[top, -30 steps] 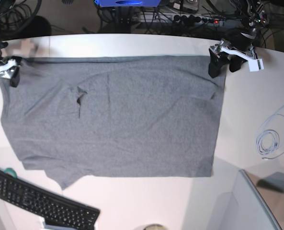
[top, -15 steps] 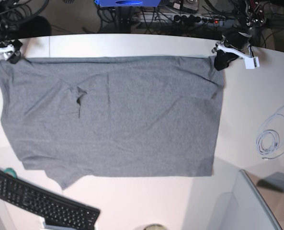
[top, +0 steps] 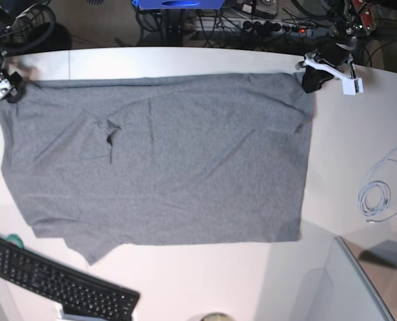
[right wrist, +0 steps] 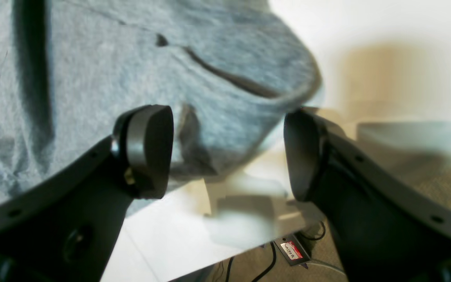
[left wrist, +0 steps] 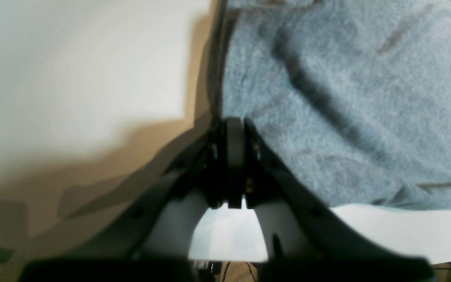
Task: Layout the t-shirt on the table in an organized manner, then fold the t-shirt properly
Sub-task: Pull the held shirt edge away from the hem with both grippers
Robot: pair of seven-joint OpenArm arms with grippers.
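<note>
Two objects at the near edge of the base view are cut off: a black keyboard (top: 57, 284) at the lower left and a grey bin (top: 345, 287) at the lower right. Beyond them, the t-shirt (top: 158, 160) lies spread flat across the table (top: 359, 134), with a small fold near its left side. A coiled white cable (top: 375, 197) rests beside it. At the far right corner, the left gripper (left wrist: 234, 135) has its jaws pressed together at the shirt's edge; whether cloth lies between them is hard to make out. At the far left corner, the right gripper (right wrist: 227, 152) stands spread wide over the blurred shirt corner. Tangled cables (top: 252, 23) lie beyond the table.
</note>
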